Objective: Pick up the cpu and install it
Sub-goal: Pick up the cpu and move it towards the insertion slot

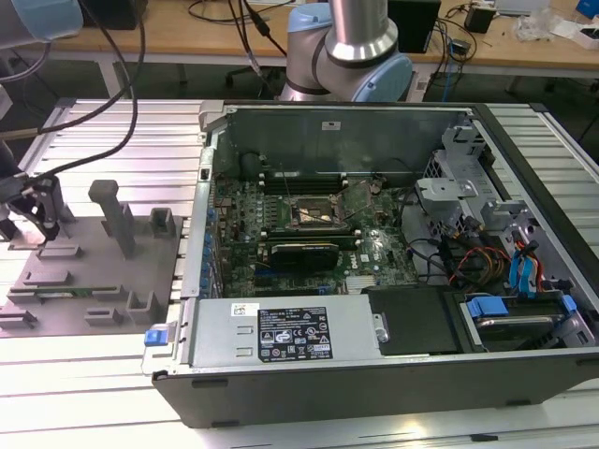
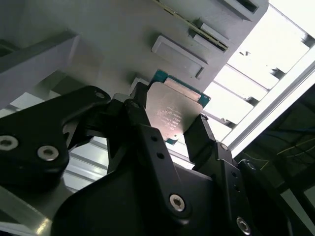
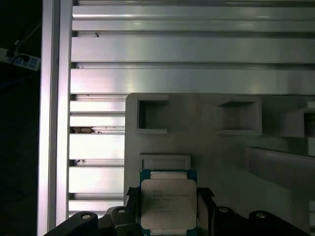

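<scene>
The cpu (image 2: 170,110) is a small square chip with a silvery top and a green rim. In both wrist views it sits between the black fingers (image 2: 197,140) of my gripper (image 2: 171,109), one finger against each opposite edge. The gripper (image 3: 168,196) is shut on the cpu (image 3: 169,206) over the grey plastic tray (image 3: 221,152). Whether the chip still touches the tray I cannot tell. In the exterior view the gripper (image 1: 42,224) is at the far left above the tray (image 1: 103,271). The metal-framed socket (image 1: 314,213) lies inside the open computer case, well to the exterior view's right of the gripper.
Upright grey blocks (image 1: 117,215) and pockets (image 3: 152,115) stand on the tray near the gripper. The case wall (image 1: 201,206) rises between tray and motherboard (image 1: 309,234). A power supply (image 1: 281,332), cables (image 1: 477,257) and drive bays (image 1: 459,178) fill the case. The ribbed metal table (image 3: 197,49) surrounds everything.
</scene>
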### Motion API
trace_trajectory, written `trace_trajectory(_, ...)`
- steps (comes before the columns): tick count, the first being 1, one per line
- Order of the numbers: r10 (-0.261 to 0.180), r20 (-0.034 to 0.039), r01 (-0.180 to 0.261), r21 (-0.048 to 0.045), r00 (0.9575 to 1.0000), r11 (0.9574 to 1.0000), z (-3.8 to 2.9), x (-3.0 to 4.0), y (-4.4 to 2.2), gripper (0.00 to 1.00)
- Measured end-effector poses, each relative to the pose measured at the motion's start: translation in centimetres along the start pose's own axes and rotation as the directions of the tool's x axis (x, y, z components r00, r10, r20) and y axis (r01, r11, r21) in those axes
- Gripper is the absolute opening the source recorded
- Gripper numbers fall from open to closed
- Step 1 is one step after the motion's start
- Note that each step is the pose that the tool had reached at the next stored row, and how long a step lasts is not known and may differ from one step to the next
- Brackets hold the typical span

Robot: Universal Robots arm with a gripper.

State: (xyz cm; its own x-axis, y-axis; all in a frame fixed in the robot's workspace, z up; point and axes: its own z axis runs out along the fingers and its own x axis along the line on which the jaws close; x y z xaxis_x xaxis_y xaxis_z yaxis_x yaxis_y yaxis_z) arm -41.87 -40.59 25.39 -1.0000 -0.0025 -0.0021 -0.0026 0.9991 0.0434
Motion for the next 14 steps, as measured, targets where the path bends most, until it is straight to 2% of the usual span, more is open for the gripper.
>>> trace_trajectory(14,0.000,0.0000,0.000,0.0000,1.0000,1.0000,-2.67,-0.01,0.33,0.55)
